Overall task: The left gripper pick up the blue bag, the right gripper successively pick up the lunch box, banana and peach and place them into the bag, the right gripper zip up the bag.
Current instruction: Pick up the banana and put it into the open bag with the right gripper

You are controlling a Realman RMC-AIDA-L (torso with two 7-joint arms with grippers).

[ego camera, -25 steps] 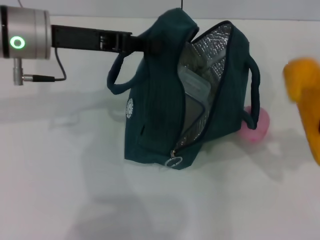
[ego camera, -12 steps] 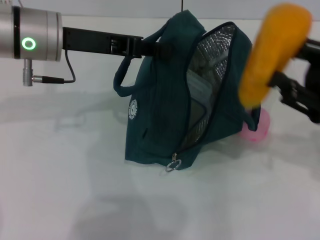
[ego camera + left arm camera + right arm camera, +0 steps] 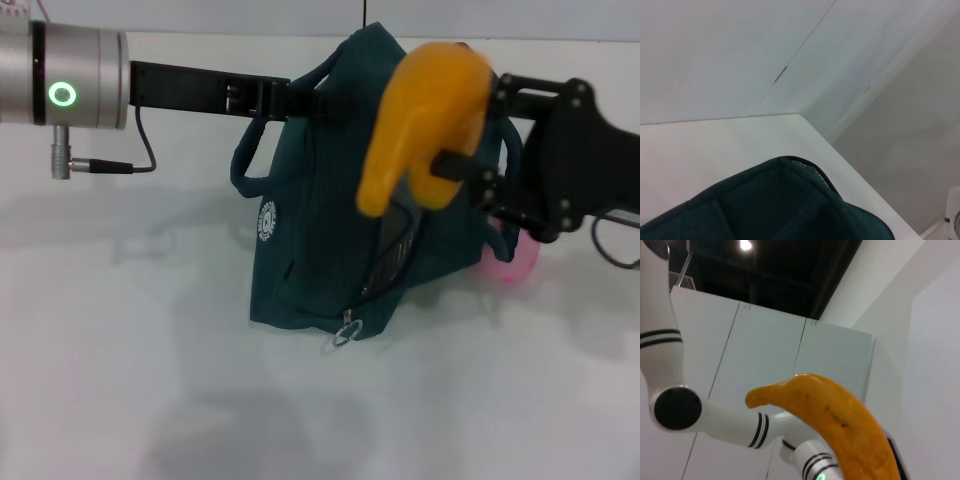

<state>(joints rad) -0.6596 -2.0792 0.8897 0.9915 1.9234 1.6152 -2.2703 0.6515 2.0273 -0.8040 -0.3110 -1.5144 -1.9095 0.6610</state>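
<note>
I have the left hand (image 3: 318, 100) clamped on the top edge of the blue bag (image 3: 310, 240), holding it upright on the white surface (image 3: 150, 380) with its zippered mouth gaping toward the right. My right hand (image 3: 462, 130) is closed around the banana (image 3: 415, 110) and hangs it just above that opening, the fruit's long end drooping down in front of the bag. The peach (image 3: 515, 262) sits on the surface just beside the bag's right side, partly hidden behind my right arm.
</note>
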